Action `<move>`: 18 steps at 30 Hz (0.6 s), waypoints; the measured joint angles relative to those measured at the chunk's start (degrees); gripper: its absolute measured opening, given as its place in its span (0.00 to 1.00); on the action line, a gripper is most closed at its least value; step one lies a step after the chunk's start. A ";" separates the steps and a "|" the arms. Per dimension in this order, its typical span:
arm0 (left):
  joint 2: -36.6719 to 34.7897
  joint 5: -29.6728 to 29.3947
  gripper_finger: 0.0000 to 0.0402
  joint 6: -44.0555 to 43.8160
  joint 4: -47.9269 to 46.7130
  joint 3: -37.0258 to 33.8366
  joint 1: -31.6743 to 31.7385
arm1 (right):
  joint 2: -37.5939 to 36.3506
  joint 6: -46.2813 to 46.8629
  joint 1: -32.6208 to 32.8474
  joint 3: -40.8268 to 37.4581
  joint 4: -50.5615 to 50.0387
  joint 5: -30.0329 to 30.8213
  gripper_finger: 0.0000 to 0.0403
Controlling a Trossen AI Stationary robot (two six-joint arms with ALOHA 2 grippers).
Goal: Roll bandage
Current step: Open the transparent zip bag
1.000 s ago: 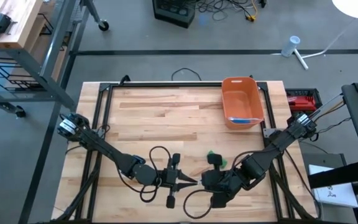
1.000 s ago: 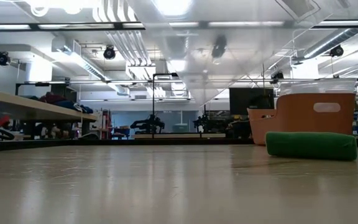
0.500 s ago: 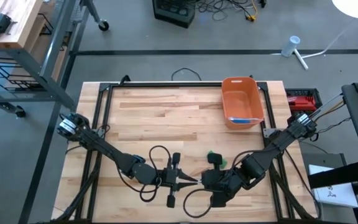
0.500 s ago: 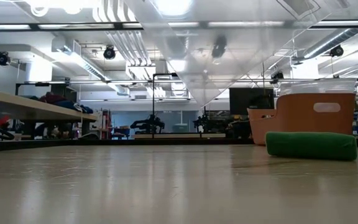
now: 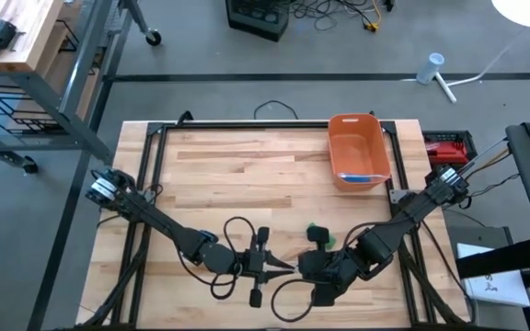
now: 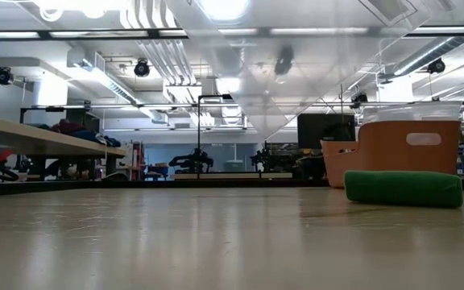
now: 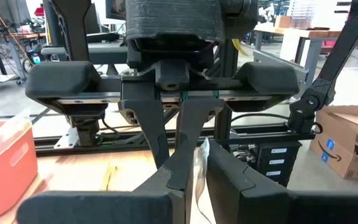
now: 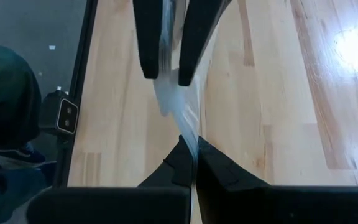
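One orange bin (image 5: 358, 147), upper right, w/ blue item inside; both grippers (image 5: 288, 268) (image 5: 304, 268) pinch one clear strip (image 8: 174, 106), lower center.

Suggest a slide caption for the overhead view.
Two dark grippers, left and right, meet tip-to-tip above the wooden table.

orange bin (image 5: 358, 150) at the wooden table's (image 5: 228, 179) far right, red tool case (image 5: 446, 148) beside it

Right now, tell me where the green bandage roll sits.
In the high view the green bandage roll lies on the table's near half, right of centre, just beyond the right gripper and nearer than the orange bin.
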 joint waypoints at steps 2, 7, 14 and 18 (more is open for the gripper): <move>-0.02 -0.01 0.06 0.40 0.32 0.00 -0.01 | 0.00 -0.03 0.00 0.00 0.01 -0.01 0.00; -0.04 -0.02 0.04 0.83 0.85 0.00 0.03 | 0.00 -0.11 0.00 0.00 0.17 0.00 0.00; 0.41 0.15 0.01 0.53 -0.28 0.01 0.12 | 0.00 0.00 0.00 0.00 -0.28 -0.02 0.00; 0.47 0.10 0.03 1.00 1.43 0.02 0.14 | 0.00 -0.25 0.00 0.00 0.06 0.00 0.00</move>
